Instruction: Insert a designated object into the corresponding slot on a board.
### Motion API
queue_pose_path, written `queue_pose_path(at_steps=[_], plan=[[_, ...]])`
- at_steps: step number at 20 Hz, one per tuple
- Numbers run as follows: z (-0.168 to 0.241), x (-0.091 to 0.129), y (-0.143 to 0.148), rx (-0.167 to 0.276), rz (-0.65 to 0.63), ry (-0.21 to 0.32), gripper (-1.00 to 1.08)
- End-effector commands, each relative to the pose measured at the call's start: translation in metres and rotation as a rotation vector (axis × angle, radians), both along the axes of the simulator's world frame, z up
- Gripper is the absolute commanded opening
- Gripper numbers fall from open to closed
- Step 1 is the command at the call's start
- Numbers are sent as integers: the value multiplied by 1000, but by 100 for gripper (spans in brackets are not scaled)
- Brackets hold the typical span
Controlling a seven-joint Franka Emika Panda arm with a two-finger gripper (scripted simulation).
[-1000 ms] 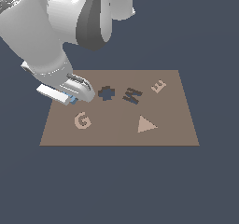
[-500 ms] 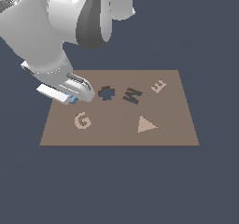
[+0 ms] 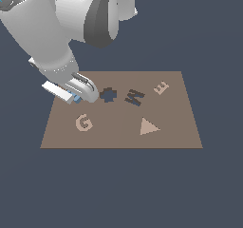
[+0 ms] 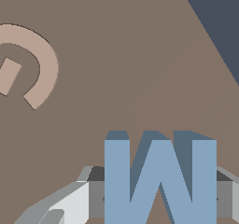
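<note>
Gripper (image 4: 160, 197) fingers are seen closed against the 2 outer sides of the light-blue M-shaped block (image 4: 160, 178) in the wrist view, so the block is judged to be held between them. In the exterior view the gripper (image 3: 76, 97) is placed low over the brown board (image 3: 175, 137), near its far corner on the exterior view's left, with only a sliver of the blue block (image 3: 76, 99) showing under the hand. Whether the block rests on the board or is just clear of it cannot be told.

The step in hand is judged to be the carry to the slot. The dark M-shaped slot (image 3: 134, 97) lies well apart from the block, toward the exterior view's right, and the dark gear-like hole (image 3: 108, 95) sits between the 2. The block is best lifted clear of the board before it is moved across, so that no edge is caught on the gear-like hole. The block's zigzag should be turned to match the slot's tilted outline before it is lowered, and the descent kept slow and level, since a close fit is expected and a small twist could jam it.

The board is flat and matte, and it carries 3 tan shapes: the G piece (image 3: 83, 123), near the gripper, the triangle (image 3: 148, 127) and the E piece (image 3: 161, 87). Around the board only a plain dark blue-grey ground (image 3: 118, 189) is seen, with no walls or other furniture visible.
</note>
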State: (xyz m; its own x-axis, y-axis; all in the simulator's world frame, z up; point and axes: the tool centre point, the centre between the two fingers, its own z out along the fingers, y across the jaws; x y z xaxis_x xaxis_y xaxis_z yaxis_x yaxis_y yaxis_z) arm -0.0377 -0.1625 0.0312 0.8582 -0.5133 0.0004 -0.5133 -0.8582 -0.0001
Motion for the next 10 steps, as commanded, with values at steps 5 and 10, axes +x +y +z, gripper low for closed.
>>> queue_pose_path(at_steps=[5,10], plan=[[1,-13,16,0,-130,0,-100],[2,-23,34,0,-263,0,-100]])
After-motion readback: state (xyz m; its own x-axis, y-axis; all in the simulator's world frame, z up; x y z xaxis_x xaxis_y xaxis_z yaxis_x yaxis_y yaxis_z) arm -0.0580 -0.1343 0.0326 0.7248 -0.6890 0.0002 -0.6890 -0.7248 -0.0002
